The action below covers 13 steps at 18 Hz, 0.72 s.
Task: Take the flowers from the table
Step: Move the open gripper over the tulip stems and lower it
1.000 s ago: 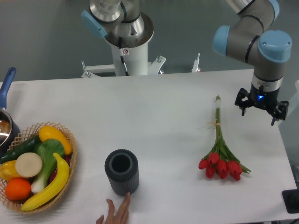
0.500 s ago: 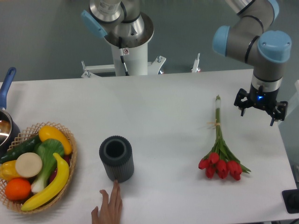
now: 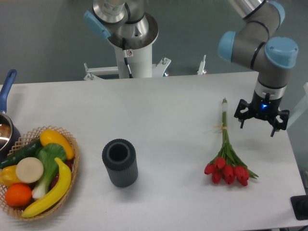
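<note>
One bunch of flowers (image 3: 226, 159) lies flat on the table (image 3: 159, 110), right of centre: red heads nearest the front edge, tied green stems running back toward the far side. The blooms overlap, so an exact count cannot be made. One gripper (image 3: 261, 117) hangs just right of the stem ends, apart from them, fingers spread and empty; seen from above, its height over the surface is unclear. One ribbed dark vase (image 3: 120, 162) stands upright, front centre. One wicker basket (image 3: 72, 144) at the left edge, partly cut off, holds a banana (image 3: 50, 190), an orange (image 3: 18, 194), a green leafy vegetable (image 3: 48, 161) and other pieces half-hidden beneath. One pot (image 3: 6, 120) with a blue handle, mostly out of frame, far left
</note>
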Tool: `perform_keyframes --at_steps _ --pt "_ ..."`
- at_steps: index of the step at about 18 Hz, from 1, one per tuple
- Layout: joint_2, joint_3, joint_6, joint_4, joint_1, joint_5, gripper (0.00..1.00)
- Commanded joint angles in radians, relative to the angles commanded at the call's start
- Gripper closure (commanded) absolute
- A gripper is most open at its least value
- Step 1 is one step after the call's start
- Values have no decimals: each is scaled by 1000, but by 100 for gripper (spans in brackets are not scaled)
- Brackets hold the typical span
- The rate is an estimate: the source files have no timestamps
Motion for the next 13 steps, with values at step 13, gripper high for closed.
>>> perform_keyframes --at_steps 13 --pt "-26 -72 -84 -11 -17 -35 0"
